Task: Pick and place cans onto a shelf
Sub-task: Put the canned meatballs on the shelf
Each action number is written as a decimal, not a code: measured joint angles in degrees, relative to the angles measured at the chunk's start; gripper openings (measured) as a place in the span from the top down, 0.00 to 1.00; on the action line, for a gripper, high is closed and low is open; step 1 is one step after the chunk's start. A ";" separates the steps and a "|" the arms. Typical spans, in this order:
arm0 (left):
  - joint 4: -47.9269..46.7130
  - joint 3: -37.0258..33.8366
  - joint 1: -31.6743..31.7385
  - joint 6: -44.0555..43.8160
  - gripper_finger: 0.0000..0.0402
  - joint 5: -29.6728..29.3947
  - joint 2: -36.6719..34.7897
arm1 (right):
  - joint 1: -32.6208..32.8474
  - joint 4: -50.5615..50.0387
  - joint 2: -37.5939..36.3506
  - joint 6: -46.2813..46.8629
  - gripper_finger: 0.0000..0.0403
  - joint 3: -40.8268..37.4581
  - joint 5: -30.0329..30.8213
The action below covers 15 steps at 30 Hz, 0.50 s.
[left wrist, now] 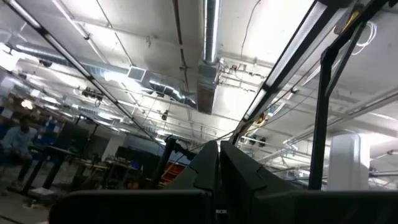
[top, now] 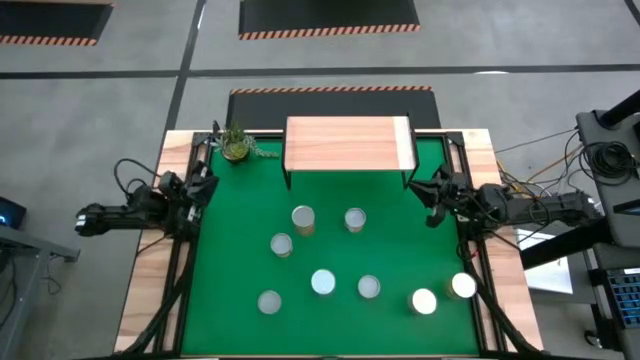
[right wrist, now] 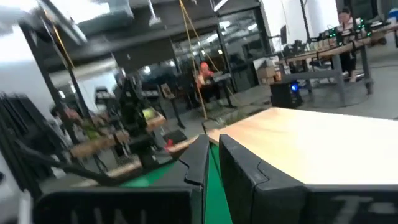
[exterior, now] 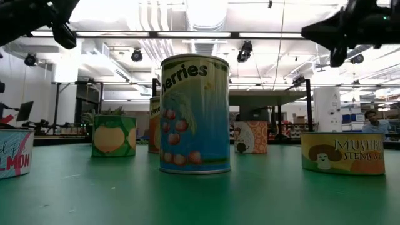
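Several cans stand upright on their bases on the green table top point(top: 230, 230), among them one at the centre point(top: 303, 219), one beside it point(top: 354, 219) and two at the near right point(top: 424, 301) point(top: 462, 286). In the low view a tall can with a cherry label point(exterior: 194, 114) stands nearest. The shelf point(top: 348, 143), with a light wood top, stands at the table's far edge with nothing on it. My left gripper point(top: 205, 185) hovers shut and empty over the left edge. My right gripper point(top: 425, 195) hovers shut and empty near the shelf's right end.
A small potted plant point(top: 236, 145) stands at the far left, beside the shelf. The table has flat wooden side boards point(top: 150, 280). People sit at desks in the room beyond point(right wrist: 344, 25). Both arms hang above the cans in the low view point(exterior: 56, 19) point(exterior: 350, 28).
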 joint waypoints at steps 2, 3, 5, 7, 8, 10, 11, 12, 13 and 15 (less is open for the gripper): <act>1.05 0.00 0.00 2.23 1.00 -0.01 0.00 | -0.02 -0.02 3.91 -0.87 0.93 2.45 0.34; 1.47 0.00 0.01 3.01 1.00 -0.01 0.00 | -0.02 -0.03 5.85 -1.20 0.93 3.78 0.36; 1.48 0.00 0.00 3.69 1.00 -0.01 0.00 | -0.02 -0.03 9.41 -2.03 0.93 6.22 0.36; 1.43 0.00 0.00 3.69 1.00 0.00 0.00 | -0.02 -0.79 12.99 -2.74 0.93 8.70 0.36; 1.39 0.00 0.00 3.65 1.00 0.00 0.00 | -0.02 -1.59 14.52 -3.06 0.93 9.96 0.36; 1.24 -0.02 0.00 3.24 1.00 0.00 0.00 | -0.02 -4.49 17.80 -3.92 0.93 12.79 0.36; 1.23 -0.01 0.00 3.18 1.00 0.00 0.02 | -0.02 -6.40 19.30 -4.32 0.93 14.26 0.36; 1.24 0.00 0.00 3.14 1.00 0.00 0.01 | -0.02 -8.47 20.76 -4.89 0.93 15.74 0.36; 1.26 0.00 0.00 3.12 1.00 0.00 0.00 | -0.02 -10.79 22.13 -5.92 0.93 17.19 0.35; 1.23 -0.02 0.00 3.10 1.00 0.00 0.02 | -0.02 -15.76 25.22 -8.12 0.93 19.55 -0.20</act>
